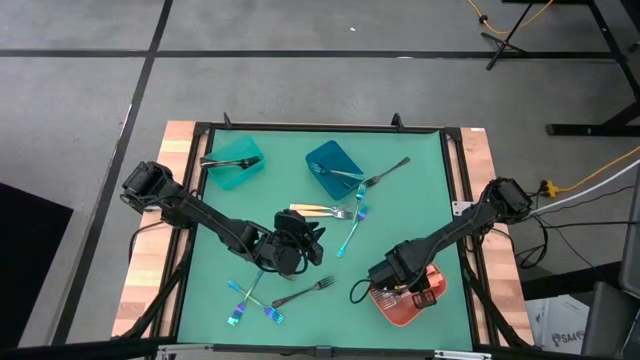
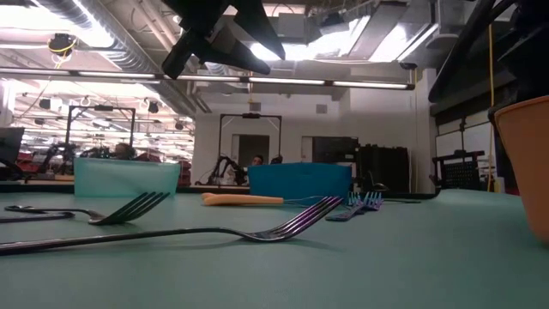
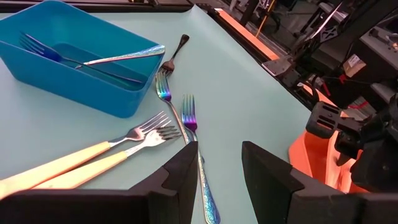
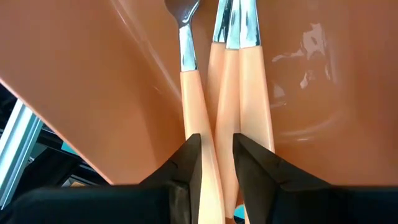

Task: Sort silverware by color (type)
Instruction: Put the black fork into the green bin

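My left gripper (image 1: 300, 240) hovers open above mid-table; in its wrist view its fingers stand on either side of an iridescent fork (image 3: 198, 158) lying flat, with no touch. Two gold-handled forks (image 3: 93, 155) lie beside it. My right gripper (image 1: 385, 272) reaches into the coral-red bin (image 1: 410, 300), part open above four gold-handled forks (image 4: 227, 93). The blue bin (image 1: 333, 165) holds iridescent forks (image 3: 81, 59). A dark fork (image 1: 225, 160) lies across the teal bin (image 1: 232, 168). My right gripper holds no fork yet; its two fingers are just above the gold handles. The fingers point along the handles and slant down into the bin. The forks' heads point away and lie against the bin's inner wall.
More forks lie on the green mat: a dark one (image 1: 385, 175) beside the blue bin, another (image 1: 300, 293) near the front, and crossed iridescent ones (image 1: 248, 300) at front left. The mat (image 1: 420, 200) has a black frame. A bare stretch lies between both arms.
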Robot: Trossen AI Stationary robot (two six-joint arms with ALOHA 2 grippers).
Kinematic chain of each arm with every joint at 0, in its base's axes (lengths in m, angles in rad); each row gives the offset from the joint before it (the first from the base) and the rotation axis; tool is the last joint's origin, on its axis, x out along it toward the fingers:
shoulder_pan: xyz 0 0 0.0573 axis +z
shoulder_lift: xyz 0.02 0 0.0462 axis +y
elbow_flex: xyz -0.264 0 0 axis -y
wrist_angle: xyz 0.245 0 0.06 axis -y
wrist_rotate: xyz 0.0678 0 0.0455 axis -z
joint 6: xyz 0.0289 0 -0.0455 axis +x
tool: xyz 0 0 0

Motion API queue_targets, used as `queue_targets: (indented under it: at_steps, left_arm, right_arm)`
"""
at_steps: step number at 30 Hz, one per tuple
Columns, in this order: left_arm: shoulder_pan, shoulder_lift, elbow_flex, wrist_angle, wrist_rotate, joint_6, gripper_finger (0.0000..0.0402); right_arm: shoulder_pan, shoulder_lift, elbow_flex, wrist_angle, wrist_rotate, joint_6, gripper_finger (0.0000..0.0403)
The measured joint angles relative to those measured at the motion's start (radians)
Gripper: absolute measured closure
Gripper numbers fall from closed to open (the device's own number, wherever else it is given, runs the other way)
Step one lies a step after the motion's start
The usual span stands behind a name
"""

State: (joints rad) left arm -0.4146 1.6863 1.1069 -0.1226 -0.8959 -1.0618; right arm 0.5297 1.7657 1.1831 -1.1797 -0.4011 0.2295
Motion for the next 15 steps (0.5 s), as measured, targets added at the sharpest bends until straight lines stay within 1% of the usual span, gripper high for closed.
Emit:
queue_targets:
  at_steps: [6,10,12,15]
  left_arm:
    - [0.000,0.000,0.000,0.000,0.000,0.000,0.0283]
    - [0.000,0.000,0.000,0.000,0.000,0.000,0.0283]
    - [0.000,0.000,0.000,0.000,0.000,0.000,0.0283]
    - [0.000,0.000,0.000,0.000,0.003,0.000,0.0283]
  right_arm:
    - [0.000,-0.001,0.000,-0.005,-0.001,0.000,0.0313]
    - [0.000,-0.001,0.026,-0.057,0.001,0.000,0.0313]
    - [0.000,-0.001,0.050,-0.084,0.015,0.000,0.0313]
    - [0.000,-0.001,0.098,-0.140,0.075,-0.006,0.0313]
